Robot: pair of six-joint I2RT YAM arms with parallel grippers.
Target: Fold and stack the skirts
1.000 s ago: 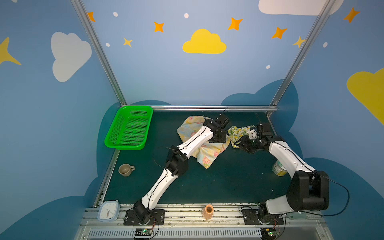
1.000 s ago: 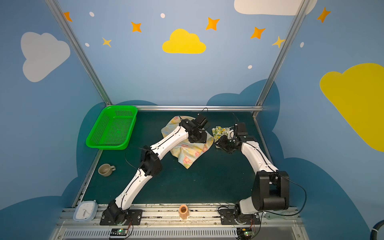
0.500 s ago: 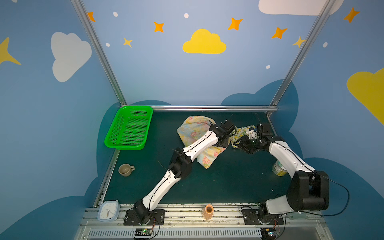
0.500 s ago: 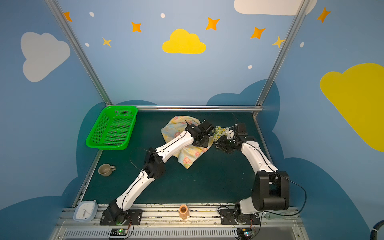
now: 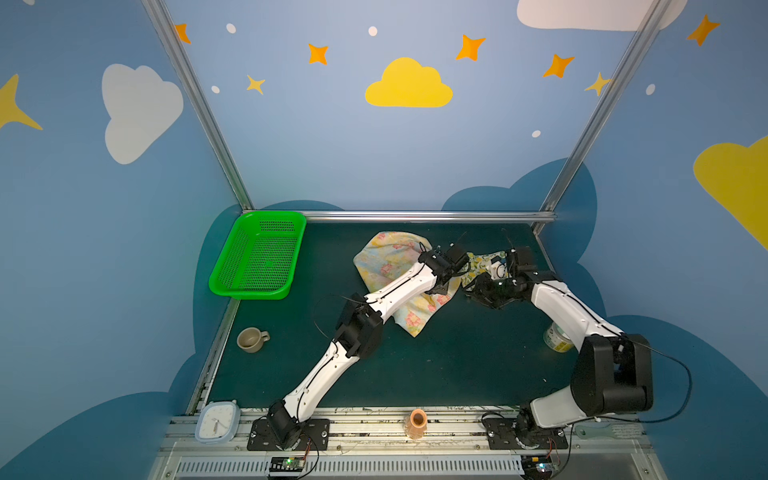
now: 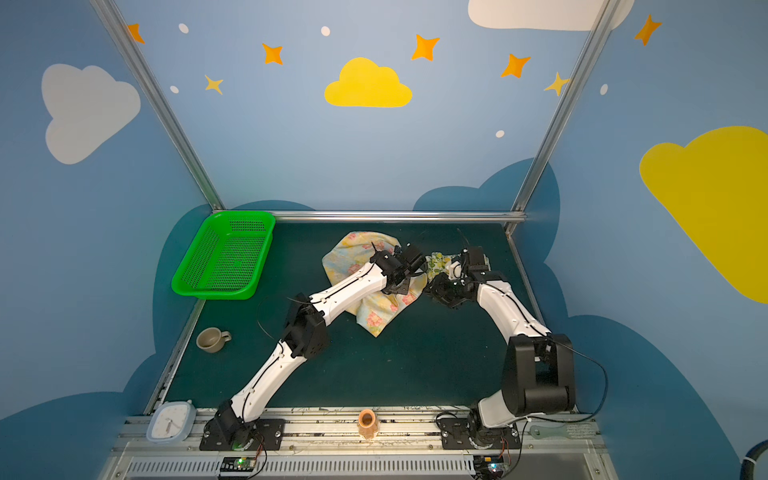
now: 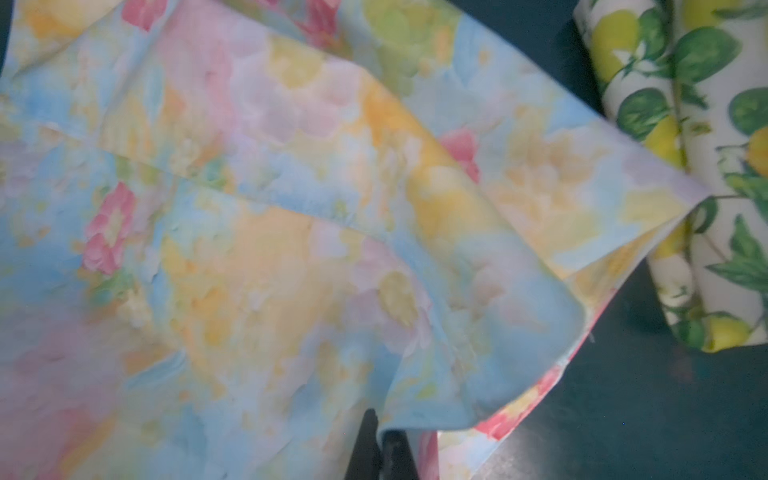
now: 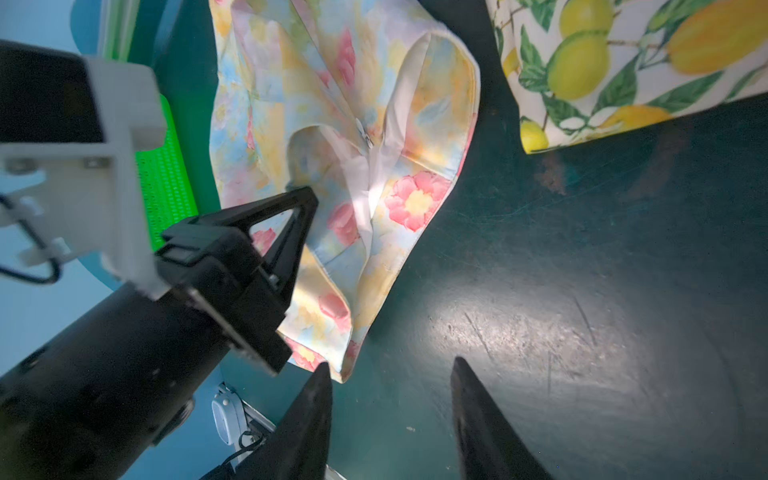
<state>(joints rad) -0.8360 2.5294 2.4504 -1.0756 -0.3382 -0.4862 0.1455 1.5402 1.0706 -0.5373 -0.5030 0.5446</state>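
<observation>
Two skirts, only the lemon one folded, not stacked yet. In both top views the floral skirt (image 5: 386,259) lies crumpled under the left gripper (image 5: 444,286), and the lemon skirt (image 5: 478,262) sits folded just beyond the right gripper (image 5: 471,291). Left wrist: jaws pinched closed on a fold of floral skirt, lemon skirt near, ahead. Right wrist: jaws apart, empty, over bare mat (image 8: 582,291), with the floral hem just beside them. Floral skirt left to fold, then stacking.

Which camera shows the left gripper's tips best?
Right wrist: the left gripper shows side-on, jaws shut on the floral skirt. Left wrist catches only its very tips; in both top views it is too small to judge.
</observation>
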